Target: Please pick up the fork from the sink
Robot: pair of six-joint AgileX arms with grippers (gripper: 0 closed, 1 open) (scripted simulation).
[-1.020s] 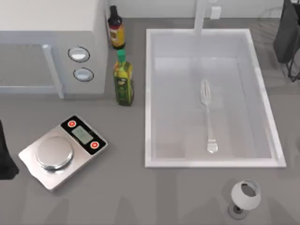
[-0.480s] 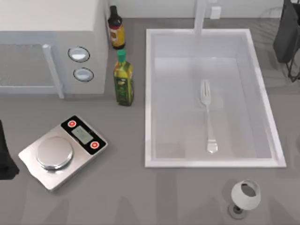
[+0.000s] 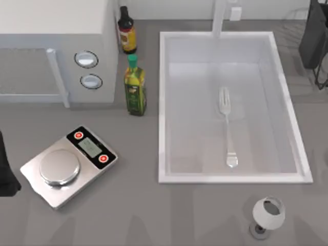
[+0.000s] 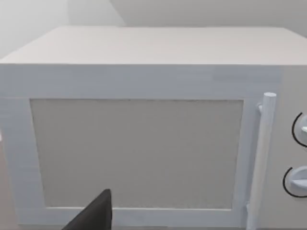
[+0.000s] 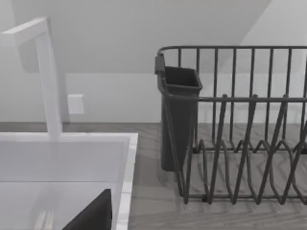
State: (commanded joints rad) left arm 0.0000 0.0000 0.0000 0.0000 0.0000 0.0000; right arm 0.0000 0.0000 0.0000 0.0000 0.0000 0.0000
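One fork (image 3: 227,126) lies flat on the floor of the sink (image 3: 166,102), right of the basin's centre in the top view, tines toward the upper edge of the frame and rounded handle end toward the lower rim. Whether either end effector is released or clenched cannot be told. Left of the sink stands a green-capped oil bottle (image 3: 135,87), a microwave (image 3: 56,61) beyond it.

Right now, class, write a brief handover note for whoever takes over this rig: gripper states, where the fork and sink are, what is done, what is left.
Left arm: parked at the top view's left edge, its camera facing the microwave.
Right arm: parked at the far right, beside the dish rack.
Fork: flat on the sink floor, right of centre, tines toward the faucet.
Done: nothing, fork untouched.
Left: reach in, grasp the fork, lift it out.
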